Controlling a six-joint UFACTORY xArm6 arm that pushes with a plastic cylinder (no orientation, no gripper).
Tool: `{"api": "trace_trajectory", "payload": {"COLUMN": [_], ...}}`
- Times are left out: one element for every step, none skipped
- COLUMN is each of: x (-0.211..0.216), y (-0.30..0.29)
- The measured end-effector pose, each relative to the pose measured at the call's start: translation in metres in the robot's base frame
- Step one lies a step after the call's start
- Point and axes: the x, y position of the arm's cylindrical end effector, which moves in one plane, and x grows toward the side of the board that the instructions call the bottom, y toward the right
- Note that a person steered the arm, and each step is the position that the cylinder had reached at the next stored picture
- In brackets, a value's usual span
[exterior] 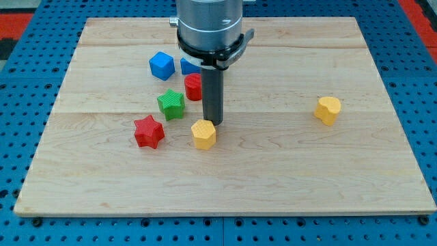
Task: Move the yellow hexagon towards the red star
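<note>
The yellow hexagon (203, 134) lies on the wooden board, left of the middle. The red star (149, 132) lies a short way to its left, with a gap between them. My tip (214, 124) stands at the hexagon's upper right edge, touching it or nearly so. The arm's grey body (209, 27) hangs over the view's top.
A green star (171, 104) lies above and between the red star and the hexagon. A red block (194, 87) sits behind the rod, partly hidden. A blue cube (162, 65) and another blue block (188, 66) lie near the top. A second yellow block (328, 109) lies far right.
</note>
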Motion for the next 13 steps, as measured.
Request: {"api": "trace_trajectory", "payload": {"x": [0.007, 0.007, 0.004, 0.006, 0.018, 0.018, 0.024, 0.037, 0.05, 0.055, 0.055, 0.055, 0.053], "y": [0.0, 0.0, 0.034, 0.052, 0.052, 0.052, 0.049, 0.048, 0.048, 0.048, 0.04, 0.039, 0.035]}}
